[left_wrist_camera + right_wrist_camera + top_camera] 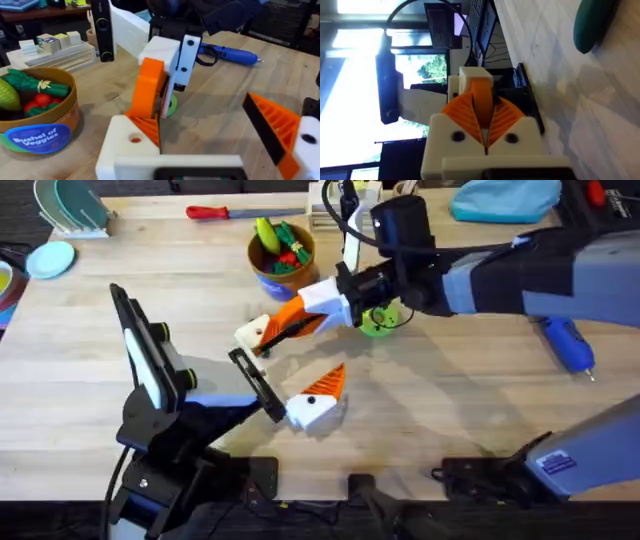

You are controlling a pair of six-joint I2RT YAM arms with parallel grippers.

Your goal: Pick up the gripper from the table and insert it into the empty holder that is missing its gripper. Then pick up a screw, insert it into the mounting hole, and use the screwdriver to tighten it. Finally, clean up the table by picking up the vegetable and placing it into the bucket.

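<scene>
My right gripper (305,315) reaches across the middle and is shut on the orange gripper wedge (481,97), held edge-on between its ribbed pads (462,112). The wedge (290,320) sits against the white holder (250,332), the bare far jaw of my left gripper (285,370). That gripper is open wide; its near jaw carries an orange pad (326,385). In the left wrist view the holder (125,145) is right under the right gripper (160,80). The blue screwdriver (568,345) lies at the right. The dark green vegetable (592,22) lies on the table. The bucket (262,280) stands behind.
The bucket (37,135) holds yellow, red and green toy foods. A green ring (380,320) lies under the right wrist. A red-handled screwdriver (210,212) lies at the back edge. A blue cloth (505,198) and boxes (335,200) sit at the back.
</scene>
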